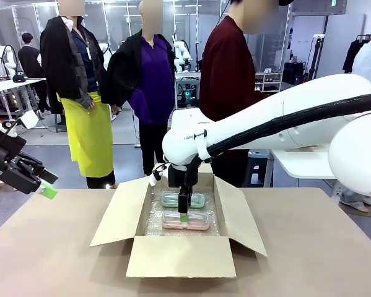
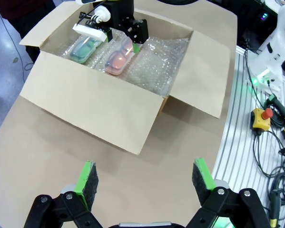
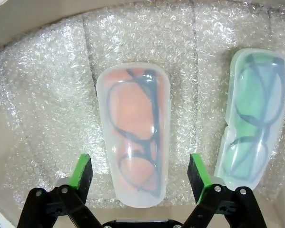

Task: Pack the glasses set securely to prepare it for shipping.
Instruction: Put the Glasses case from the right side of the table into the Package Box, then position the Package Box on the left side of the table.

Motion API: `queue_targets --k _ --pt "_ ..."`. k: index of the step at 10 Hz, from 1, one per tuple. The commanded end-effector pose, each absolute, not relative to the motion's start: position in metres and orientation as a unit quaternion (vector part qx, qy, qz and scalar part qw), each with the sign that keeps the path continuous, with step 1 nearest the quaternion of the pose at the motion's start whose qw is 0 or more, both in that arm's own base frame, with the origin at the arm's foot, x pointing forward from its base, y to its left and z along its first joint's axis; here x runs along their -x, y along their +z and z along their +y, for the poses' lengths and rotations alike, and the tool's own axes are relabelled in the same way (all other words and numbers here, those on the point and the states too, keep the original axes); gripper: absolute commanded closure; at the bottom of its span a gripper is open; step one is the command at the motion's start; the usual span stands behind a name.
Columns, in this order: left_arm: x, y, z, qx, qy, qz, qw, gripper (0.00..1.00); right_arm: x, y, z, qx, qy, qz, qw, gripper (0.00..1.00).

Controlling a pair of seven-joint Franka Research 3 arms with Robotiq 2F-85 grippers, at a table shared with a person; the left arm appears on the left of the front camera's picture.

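The brown desk point(image 1: 334, 247) carries an open cardboard box point(image 1: 179, 257) lined with bubble wrap point(image 3: 47, 109). The right tool point(image 3: 140, 166) hangs inside the box, fingers spread wide to either side of the pink case point(image 3: 132, 133), not gripping it. The left tool point(image 2: 144, 170), spread wide and empty, hovers over bare desk away from the box. The pink case and mint-green case point(image 3: 254, 114) lie side by side on the wrap.
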State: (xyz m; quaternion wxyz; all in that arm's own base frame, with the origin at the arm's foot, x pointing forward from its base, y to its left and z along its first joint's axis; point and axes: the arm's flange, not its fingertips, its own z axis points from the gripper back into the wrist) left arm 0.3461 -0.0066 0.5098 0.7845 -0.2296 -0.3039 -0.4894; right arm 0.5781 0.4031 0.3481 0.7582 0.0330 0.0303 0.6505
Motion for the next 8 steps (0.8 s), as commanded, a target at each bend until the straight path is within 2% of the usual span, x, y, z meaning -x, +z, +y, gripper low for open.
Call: queue_targets --k 1,8 --pt "-0.3462 0.5106 -0.0043 0.239 -0.495 -0.311 0.775 0.00 -0.5772 0.3476 0.4041 -0.033 0.652 0.030 0.757 0.00" --pt "-0.3462 0.5106 -0.0043 0.239 -0.495 -0.311 0.775 0.00 -0.5772 0.3476 0.4041 -0.033 0.652 0.030 0.757 0.00"
